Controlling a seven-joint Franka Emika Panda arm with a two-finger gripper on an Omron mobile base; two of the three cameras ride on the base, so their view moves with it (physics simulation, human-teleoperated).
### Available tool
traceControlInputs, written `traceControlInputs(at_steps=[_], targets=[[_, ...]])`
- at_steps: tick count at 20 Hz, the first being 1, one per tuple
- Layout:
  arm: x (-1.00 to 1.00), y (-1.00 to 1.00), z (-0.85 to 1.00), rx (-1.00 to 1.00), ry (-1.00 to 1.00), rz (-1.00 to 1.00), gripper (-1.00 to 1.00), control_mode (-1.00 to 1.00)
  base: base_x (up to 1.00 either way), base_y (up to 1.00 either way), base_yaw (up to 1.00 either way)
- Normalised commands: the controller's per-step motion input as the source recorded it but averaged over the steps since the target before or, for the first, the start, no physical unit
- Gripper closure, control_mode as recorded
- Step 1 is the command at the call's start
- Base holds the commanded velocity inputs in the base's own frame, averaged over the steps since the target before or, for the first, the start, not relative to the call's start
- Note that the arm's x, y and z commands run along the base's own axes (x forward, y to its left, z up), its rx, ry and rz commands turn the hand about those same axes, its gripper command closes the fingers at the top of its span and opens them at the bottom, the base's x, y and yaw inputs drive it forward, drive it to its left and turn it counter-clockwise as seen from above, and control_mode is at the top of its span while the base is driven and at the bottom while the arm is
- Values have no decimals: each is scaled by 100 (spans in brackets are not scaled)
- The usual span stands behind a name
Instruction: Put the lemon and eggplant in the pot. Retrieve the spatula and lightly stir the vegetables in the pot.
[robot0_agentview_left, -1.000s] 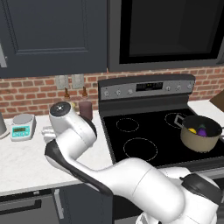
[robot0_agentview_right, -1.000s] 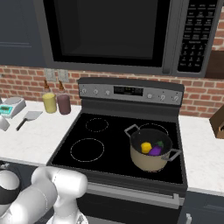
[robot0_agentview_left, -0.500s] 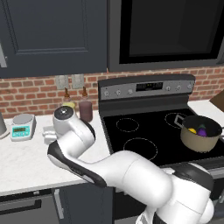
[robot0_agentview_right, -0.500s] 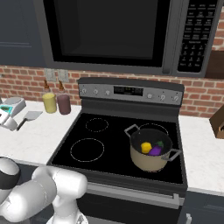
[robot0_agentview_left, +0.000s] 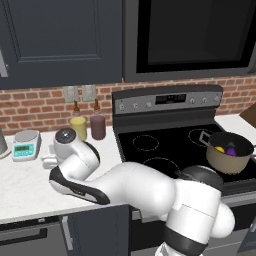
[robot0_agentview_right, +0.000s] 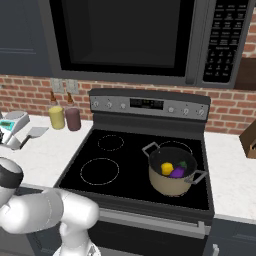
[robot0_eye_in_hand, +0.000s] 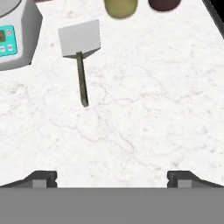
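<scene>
Spatula: I judge it light, stiff; flat on bench.
Grip point: I'd take the thin handle mid-length.
End effector: wide, empty.

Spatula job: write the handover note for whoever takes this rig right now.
Gripper: jaws wide open, holding nothing, hanging above the counter and looking down at it.
Spatula: flat on the counter beside the kitchen scale, blade toward the two jars, handle pointing toward the gripper; untouched.
Pot: on the stove's front right burner, with the lemon and eggplant inside.
Done: both vegetables are in the pot.
Left: lower onto the spatula handle, grasp it, carry it to the pot, stir lightly.
</scene>
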Motion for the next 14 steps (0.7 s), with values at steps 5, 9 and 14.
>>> traceControlInputs(at_steps=[5,9,14], targets=[[17,8,-17,-3,-5,0,-100,-100,0,0,0],[18,0,-14,-5,-4,0,-100,-100,0,0,0],[19,0,-21,-5,0,0,-100,-100,0,0,0]])
